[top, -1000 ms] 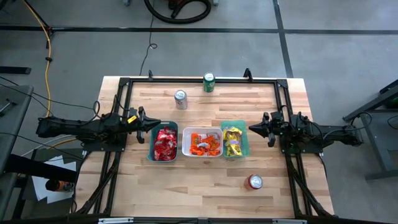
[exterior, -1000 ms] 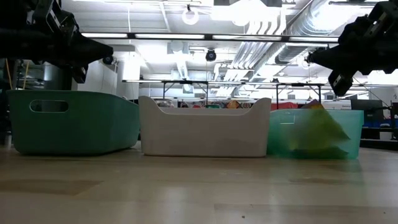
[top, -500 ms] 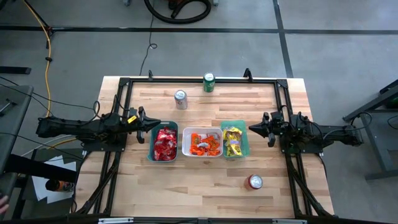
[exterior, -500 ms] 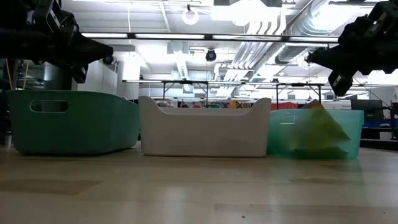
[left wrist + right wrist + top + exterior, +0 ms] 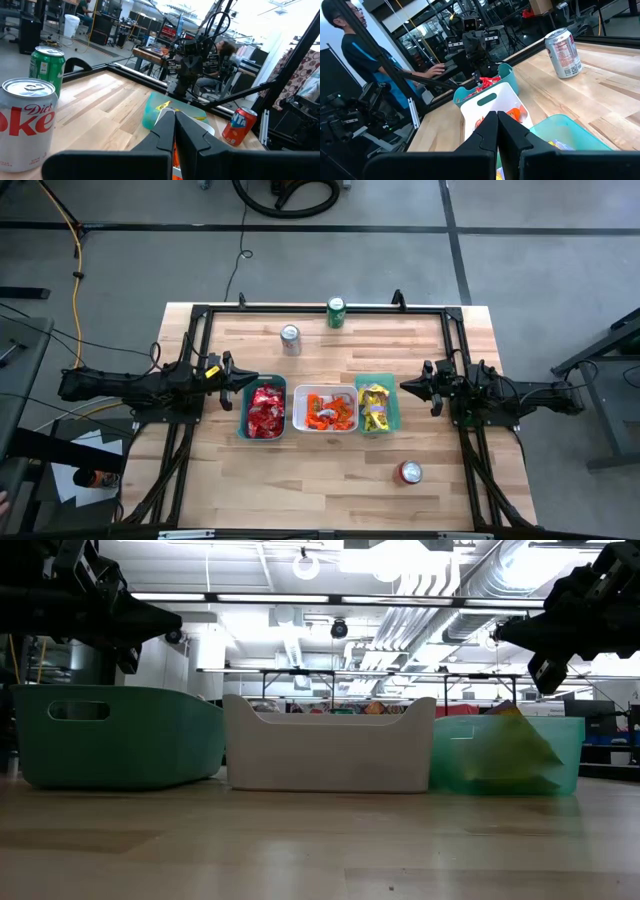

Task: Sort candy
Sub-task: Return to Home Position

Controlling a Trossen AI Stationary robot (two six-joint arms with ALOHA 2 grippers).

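Both dark tools, left tool (image 5: pixel 251 380) and right tool (image 5: pixel 405 387), are sitting pinched together, empty; we are fearing a swing clipping the dark green plastic bin (image 5: pixel 241 416).

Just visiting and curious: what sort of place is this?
Probably a robotics lab or workshop: the dark left arm and right arm flank a pale wooden table, under exposed silver ceiling ducts.

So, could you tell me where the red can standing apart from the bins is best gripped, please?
Probably around its round side wall at mid-height. The red can stands upright with bare table around it, so the right gripper, the nearer one, could come in level from the side, straddling the body.
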